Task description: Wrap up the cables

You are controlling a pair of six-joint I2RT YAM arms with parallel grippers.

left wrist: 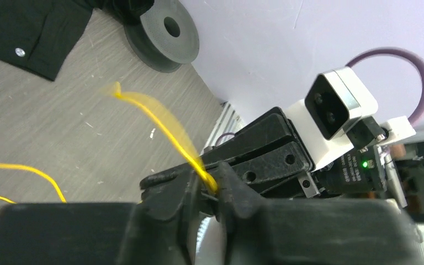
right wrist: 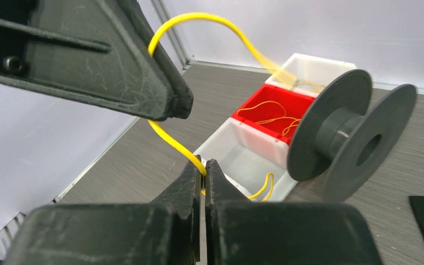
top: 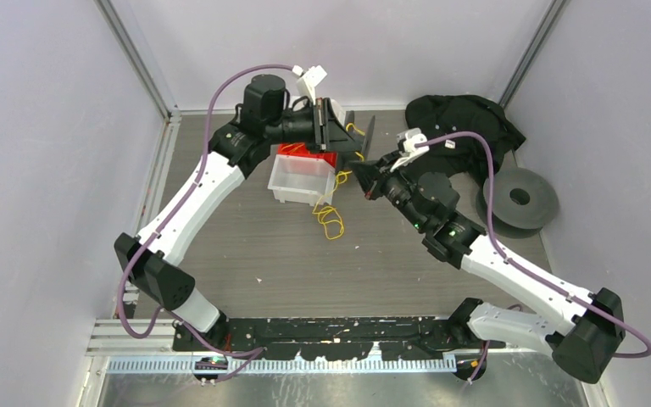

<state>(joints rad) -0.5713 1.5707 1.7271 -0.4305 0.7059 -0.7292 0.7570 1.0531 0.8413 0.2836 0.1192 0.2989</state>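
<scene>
With 1 yellow cable (right wrist: 168,138) between them, both grippers meet over the table's 12 o'clock area. The left gripper (left wrist: 210,190) has its jaws opening to a narrow gap, the cord loose there. The right gripper (right wrist: 203,171) is fully closed on the same cord. From the right one the strand rises toward 11 o'clock, then arcs over toward 2 o'clock. More yellow loops (top: 331,222) lie on the table at 5 o'clock of the white bin (top: 292,193), with others inside the red bin (top: 298,153). 1 grey spool (right wrist: 337,135) stands on edge beside the bins.
</scene>
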